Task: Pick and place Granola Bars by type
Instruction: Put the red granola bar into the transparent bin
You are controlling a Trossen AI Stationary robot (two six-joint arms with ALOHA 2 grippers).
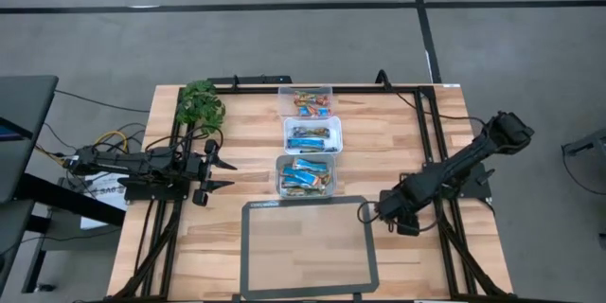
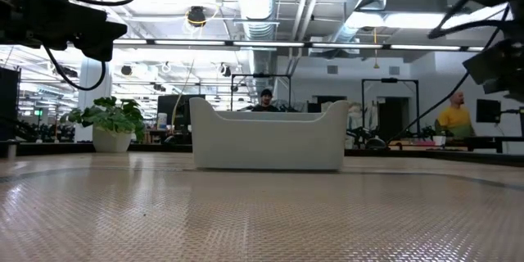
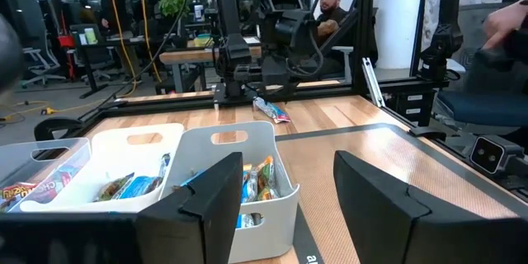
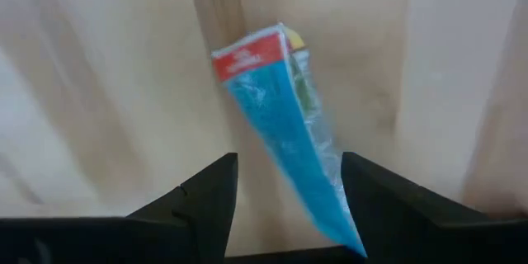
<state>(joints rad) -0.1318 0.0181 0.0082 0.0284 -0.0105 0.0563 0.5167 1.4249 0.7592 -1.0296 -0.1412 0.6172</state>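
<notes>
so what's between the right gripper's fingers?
A blue bar, lying on the wood between the open right gripper's fingers; both wrist views show the bar.

The mat point(image 1: 308, 246) at the worktop's point(image 1: 246, 151) six o'clock edge lies bare and passable. Three bins point(image 1: 307, 138) block the centre toward twelve o'clock, the plant point(image 1: 199, 106) the ten o'clock corner. One blue bar point(image 4: 285, 124) lies under the right gripper point(image 1: 371, 212), at the mat's three o'clock edge.
</notes>
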